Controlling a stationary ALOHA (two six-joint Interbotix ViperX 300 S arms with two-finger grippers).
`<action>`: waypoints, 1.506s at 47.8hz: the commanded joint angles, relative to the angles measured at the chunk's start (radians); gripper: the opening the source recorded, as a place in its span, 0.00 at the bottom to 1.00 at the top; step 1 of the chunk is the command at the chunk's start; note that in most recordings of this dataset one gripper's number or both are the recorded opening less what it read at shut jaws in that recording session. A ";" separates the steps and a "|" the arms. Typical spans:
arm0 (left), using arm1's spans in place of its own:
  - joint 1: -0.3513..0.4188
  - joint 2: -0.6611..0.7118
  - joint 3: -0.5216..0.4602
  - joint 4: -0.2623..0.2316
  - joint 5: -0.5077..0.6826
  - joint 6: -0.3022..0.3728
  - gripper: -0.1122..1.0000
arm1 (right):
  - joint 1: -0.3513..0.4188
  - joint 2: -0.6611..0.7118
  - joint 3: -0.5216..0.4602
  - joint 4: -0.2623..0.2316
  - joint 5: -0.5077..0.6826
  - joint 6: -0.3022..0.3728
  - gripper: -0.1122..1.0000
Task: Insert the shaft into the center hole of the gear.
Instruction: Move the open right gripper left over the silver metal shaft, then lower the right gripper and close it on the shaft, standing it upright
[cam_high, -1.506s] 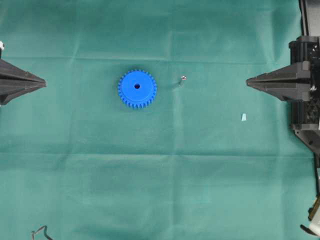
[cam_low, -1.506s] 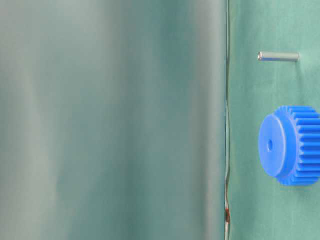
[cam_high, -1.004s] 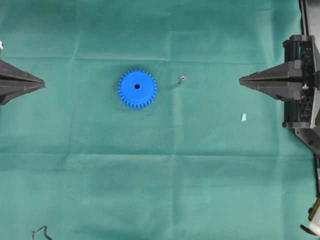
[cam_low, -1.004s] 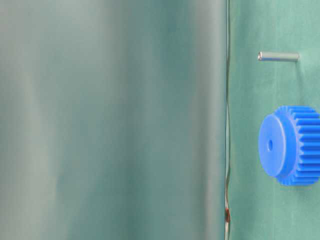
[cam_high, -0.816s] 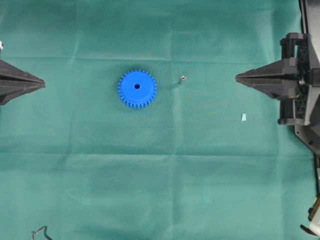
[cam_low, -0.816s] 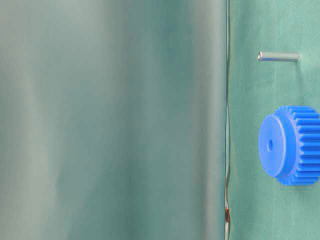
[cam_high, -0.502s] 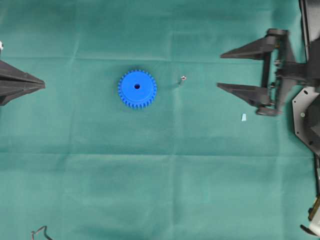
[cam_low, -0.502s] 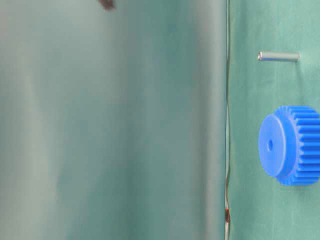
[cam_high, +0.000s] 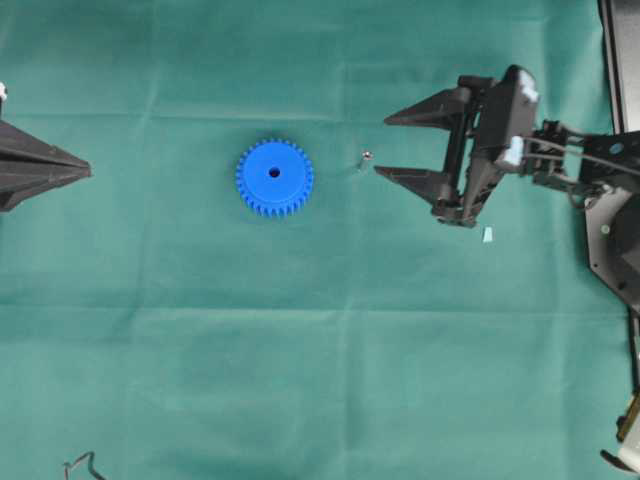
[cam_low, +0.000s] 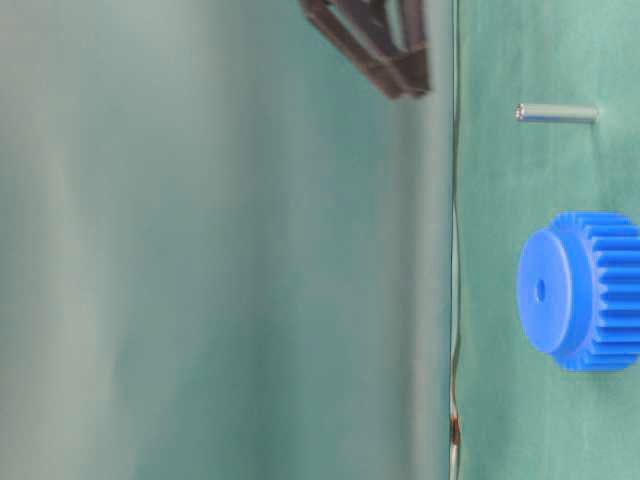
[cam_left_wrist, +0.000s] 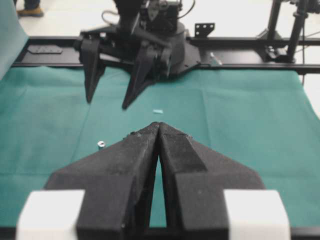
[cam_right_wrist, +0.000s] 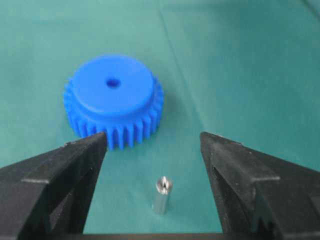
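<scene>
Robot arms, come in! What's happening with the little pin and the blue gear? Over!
Right gripper open, near the pin, not touching. Left gripper shut, parked at the edge. Pin standing upright beside the gear, hole empty. Nothing in the way.

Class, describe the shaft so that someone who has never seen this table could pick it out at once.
Start at the blue gear on the green cloth. Beside it, toward the open right gripper, stands the shaft, upright. It is a tiny silvery metal pin, unlike the pale blue scrap farther off.
</scene>
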 joint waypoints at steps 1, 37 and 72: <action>-0.002 0.008 -0.023 0.003 -0.005 0.000 0.10 | -0.002 0.048 -0.020 0.029 -0.031 0.002 0.82; -0.002 0.003 -0.023 0.003 -0.005 -0.003 0.10 | -0.014 0.284 -0.081 0.109 -0.104 0.005 0.69; -0.002 0.002 -0.025 0.003 -0.003 -0.003 0.10 | 0.011 0.189 -0.118 0.109 0.044 -0.014 0.27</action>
